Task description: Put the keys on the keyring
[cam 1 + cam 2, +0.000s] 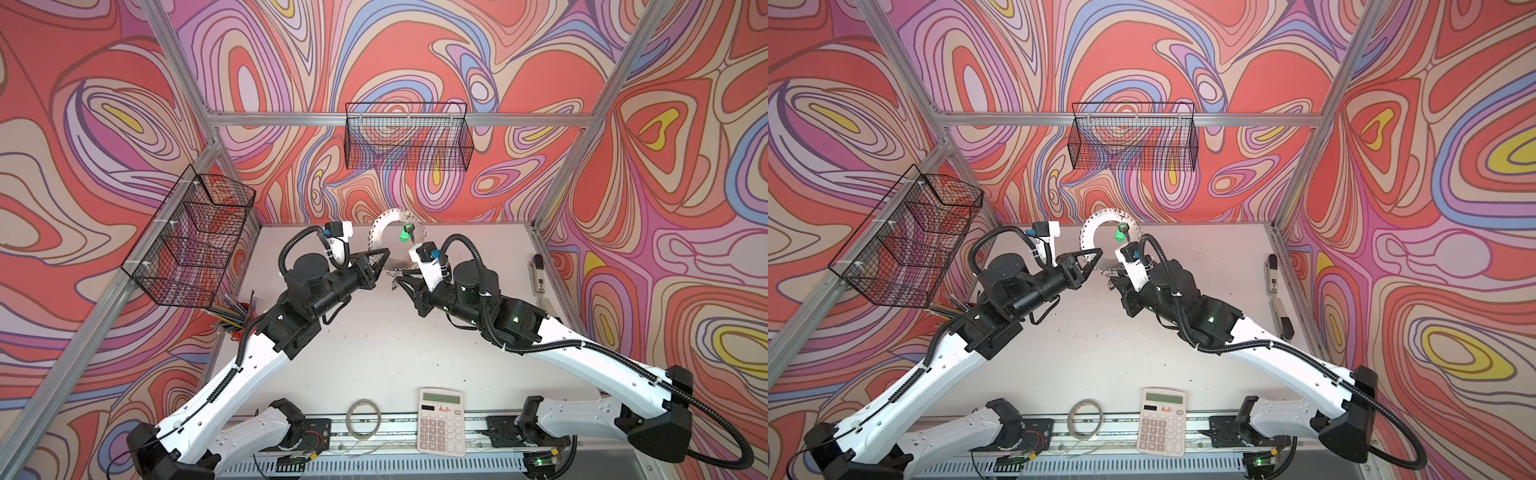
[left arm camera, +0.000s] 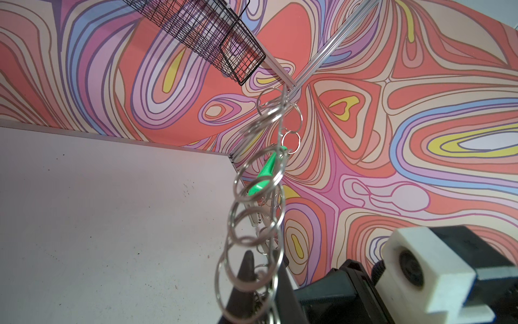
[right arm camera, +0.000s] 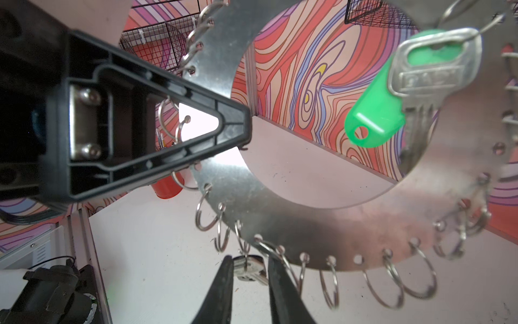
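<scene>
Shiny flat steel keyring [image 1: 392, 217] is standing upright just above centre frame in both top views, left gripper [image 1: 384, 251] pinching its loop-lined rim. Green-tagged key [image 1: 404, 233] is dangling across the round hole. The right gripper's [image 3: 249, 263] black fingers are flanking a second key [image 3: 249, 270] just under the disc, can't tell if they're gripping.

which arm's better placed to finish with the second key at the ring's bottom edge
Probably right. The right gripper straddles the second key at the keyring's lower loops; the left gripper is clamped on the keyring's rim, holding it upright.
</scene>
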`<state>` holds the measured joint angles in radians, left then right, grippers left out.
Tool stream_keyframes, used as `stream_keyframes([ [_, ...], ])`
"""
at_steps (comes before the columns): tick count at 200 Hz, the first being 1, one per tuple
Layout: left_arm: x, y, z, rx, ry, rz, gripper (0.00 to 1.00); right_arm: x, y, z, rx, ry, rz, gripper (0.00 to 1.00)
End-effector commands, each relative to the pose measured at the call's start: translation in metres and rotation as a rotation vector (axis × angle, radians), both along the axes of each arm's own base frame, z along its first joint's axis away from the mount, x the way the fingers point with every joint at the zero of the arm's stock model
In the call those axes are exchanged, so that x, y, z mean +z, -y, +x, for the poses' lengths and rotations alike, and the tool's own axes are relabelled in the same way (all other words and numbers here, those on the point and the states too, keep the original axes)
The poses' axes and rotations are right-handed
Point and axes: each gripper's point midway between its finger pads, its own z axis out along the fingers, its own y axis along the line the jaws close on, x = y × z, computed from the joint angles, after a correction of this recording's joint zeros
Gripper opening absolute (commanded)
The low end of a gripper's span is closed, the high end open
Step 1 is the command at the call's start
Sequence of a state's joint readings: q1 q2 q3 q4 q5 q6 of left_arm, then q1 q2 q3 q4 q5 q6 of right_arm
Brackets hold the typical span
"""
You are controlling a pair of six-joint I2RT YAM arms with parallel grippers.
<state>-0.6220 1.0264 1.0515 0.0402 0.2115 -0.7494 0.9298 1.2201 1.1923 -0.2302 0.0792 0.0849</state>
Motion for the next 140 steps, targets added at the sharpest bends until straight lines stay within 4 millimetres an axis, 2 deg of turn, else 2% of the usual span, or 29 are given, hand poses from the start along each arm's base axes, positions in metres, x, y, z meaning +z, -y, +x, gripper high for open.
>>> stream_keyframes([
  [1, 0.029, 0.0, -0.007, -0.019, 0.053, -0.06, 0.0, 0.003, -0.002, 0.007, -0.014, 0.02, 0.018, 0.24],
  [70, 0.022, 0.001, -0.004, -0.012, 0.031, -0.054, 0.0, 0.015, -0.012, 0.004, 0.025, 0.037, 0.097, 0.2],
  [140, 0.016, 0.001, -0.004, -0.013, 0.019, -0.043, 0.0, 0.023, -0.005, 0.013, -0.044, 0.044, 0.142, 0.14],
])
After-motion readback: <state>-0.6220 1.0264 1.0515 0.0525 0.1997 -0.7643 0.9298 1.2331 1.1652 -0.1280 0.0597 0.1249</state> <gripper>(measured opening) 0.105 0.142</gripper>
